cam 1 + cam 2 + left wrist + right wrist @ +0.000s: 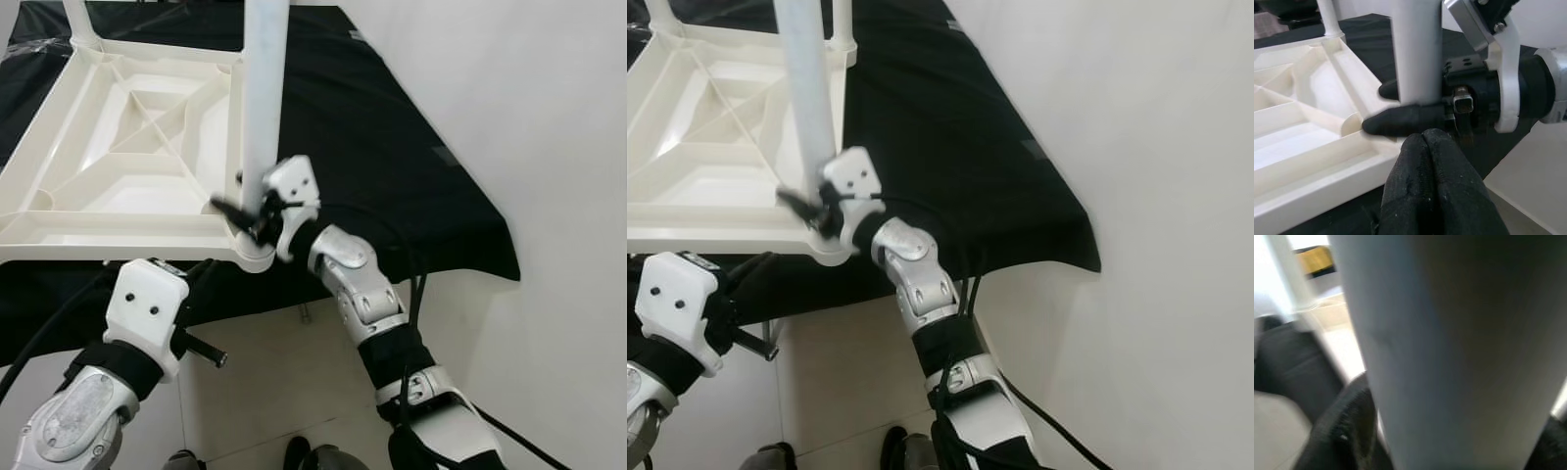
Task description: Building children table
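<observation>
Leg stands upright in the tabletop's near corner socket, right tool clenched around its base; left tool, pinched empty, waits at 7 o'clock.

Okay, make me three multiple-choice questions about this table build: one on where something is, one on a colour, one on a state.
1. Where does the right gripper hold the table leg?
A. near its base, at the tabletop's corner
B. at its top end
C. on the floor

2. What colour is the cloth beneath the upturned tabletop?
A. red
B. black
C. yellow

3. How are the left gripper's fingers?
A. spread wide
B. closed together
C. around the leg

Answers: 1 A, black fingers straddle the leg just above the corner socket. 2 B, plainly black. 3 B, tips touch in the left wrist view.
</observation>
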`<state>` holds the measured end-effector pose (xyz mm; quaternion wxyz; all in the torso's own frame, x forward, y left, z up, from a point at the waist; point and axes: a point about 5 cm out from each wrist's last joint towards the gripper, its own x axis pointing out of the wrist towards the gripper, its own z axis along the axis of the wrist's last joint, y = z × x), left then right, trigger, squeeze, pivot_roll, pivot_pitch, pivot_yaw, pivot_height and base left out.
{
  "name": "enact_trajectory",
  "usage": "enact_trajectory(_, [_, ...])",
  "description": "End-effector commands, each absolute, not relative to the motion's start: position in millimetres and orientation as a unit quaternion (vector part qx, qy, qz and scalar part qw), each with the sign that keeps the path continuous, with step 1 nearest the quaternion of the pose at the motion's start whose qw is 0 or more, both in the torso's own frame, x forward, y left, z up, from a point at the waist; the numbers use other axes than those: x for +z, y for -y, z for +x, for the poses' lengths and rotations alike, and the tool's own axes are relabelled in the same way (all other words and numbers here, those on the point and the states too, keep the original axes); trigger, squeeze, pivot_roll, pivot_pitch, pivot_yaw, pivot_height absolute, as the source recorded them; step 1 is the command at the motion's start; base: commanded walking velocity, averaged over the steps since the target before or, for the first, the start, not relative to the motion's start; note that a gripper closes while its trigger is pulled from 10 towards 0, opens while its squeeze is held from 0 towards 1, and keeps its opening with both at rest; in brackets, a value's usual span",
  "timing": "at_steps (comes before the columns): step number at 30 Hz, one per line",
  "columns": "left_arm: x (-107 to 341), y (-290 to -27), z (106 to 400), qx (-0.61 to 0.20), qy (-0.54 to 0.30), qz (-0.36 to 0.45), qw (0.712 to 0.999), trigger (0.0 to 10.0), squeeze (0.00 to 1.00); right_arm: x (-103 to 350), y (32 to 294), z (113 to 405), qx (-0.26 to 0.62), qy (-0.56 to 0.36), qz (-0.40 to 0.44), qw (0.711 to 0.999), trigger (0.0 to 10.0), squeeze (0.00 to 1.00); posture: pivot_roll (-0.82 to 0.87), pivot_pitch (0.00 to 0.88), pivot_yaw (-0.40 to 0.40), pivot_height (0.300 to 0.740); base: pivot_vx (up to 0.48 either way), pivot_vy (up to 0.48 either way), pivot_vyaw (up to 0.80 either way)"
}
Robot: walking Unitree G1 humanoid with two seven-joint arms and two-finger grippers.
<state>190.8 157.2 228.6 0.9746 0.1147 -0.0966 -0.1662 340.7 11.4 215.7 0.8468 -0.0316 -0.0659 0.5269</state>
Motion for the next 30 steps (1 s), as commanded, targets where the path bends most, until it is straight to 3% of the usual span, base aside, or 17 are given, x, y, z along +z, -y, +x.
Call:
enact_trajectory(1, [225.0,-155.3,190.4,-0.172,0.089,0.113,0.974,10.0,0.00,233.9,-28.7,328.6,0.604,0.098,-0.043,0.790,10.0,1.00,0.23,0.234,-0.191,0.740,0.000,0.000,0.00])
enact_trajectory(2, [225.0,-155.3,190.4,-0.172,0.089,0.113,0.974,10.0,0.00,233.9,-28.7,328.6,0.604,0.098,-0.043,0.790,10.0,1.00,0.23,0.234,-0.191,0.740,0.000,0.000,0.00])
enact_trajectory(3, [225.0,-155.5,190.3,-0.172,0.090,0.113,0.975,10.0,0.00,239.8,-26.6,328.7,0.634,0.109,-0.058,0.764,10.0,0.00,0.23,0.235,-0.192,0.740,0.000,0.000,0.00])
enact_trajectory(4, [225.1,-155.6,190.2,-0.171,0.090,0.113,0.975,10.0,0.00,244.9,-23.6,329.9,0.665,0.114,-0.079,0.734,10.0,0.00,0.23,0.241,-0.192,0.740,0.000,0.000,0.00])
enact_trajectory(5, [225.1,-155.6,190.2,-0.171,0.090,0.113,0.975,10.0,0.00,244.9,-23.6,329.9,0.665,0.114,-0.079,0.734,10.0,0.00,0.23,0.241,-0.192,0.740,0.000,0.000,0.00])
enact_trajectory(10, [225.4,-155.0,189.5,-0.171,0.090,0.113,0.975,10.0,0.00,258.0,-14.4,333.6,0.739,0.112,-0.119,0.654,10.0,0.00,0.23,0.248,-0.193,0.740,0.000,0.000,0.00])
enact_trajectory(17, [226.1,-155.2,189.6,-0.170,0.092,0.112,0.975,10.0,0.00,272.6,-8.5,339.9,0.780,0.096,-0.122,0.606,10.0,0.00,0.23,0.254,-0.193,0.740,0.000,0.000,0.00])
enact_trajectory(22, [226.3,-155.1,189.3,-0.171,0.092,0.112,0.975,10.0,0.00,276.6,-8.8,340.4,0.791,0.094,-0.114,0.594,10.0,0.00,0.23,0.258,-0.191,0.740,0.000,0.000,0.00])
enact_trajectory(23, [226.2,-154.9,189.2,-0.171,0.092,0.112,0.975,10.0,0.00,276.1,-8.8,340.7,0.794,0.090,-0.117,0.589,1.8,0.00,0.22,0.259,-0.192,0.740,0.000,0.000,0.00])
enact_trajectory(24, [226.4,-154.5,189.1,-0.172,0.092,0.111,0.974,10.0,0.00,275.5,-8.3,341.3,0.797,0.086,-0.120,0.585,0.0,0.00,0.22,0.263,-0.191,0.740,0.000,0.000,0.00])
enact_trajectory(30, [226.7,-153.7,189.0,-0.173,0.092,0.109,0.974,10.0,0.00,273.7,-4.4,343.8,0.798,0.081,-0.114,0.586,0.0,0.00,0.21,0.267,-0.186,0.740,0.000,0.000,0.00])
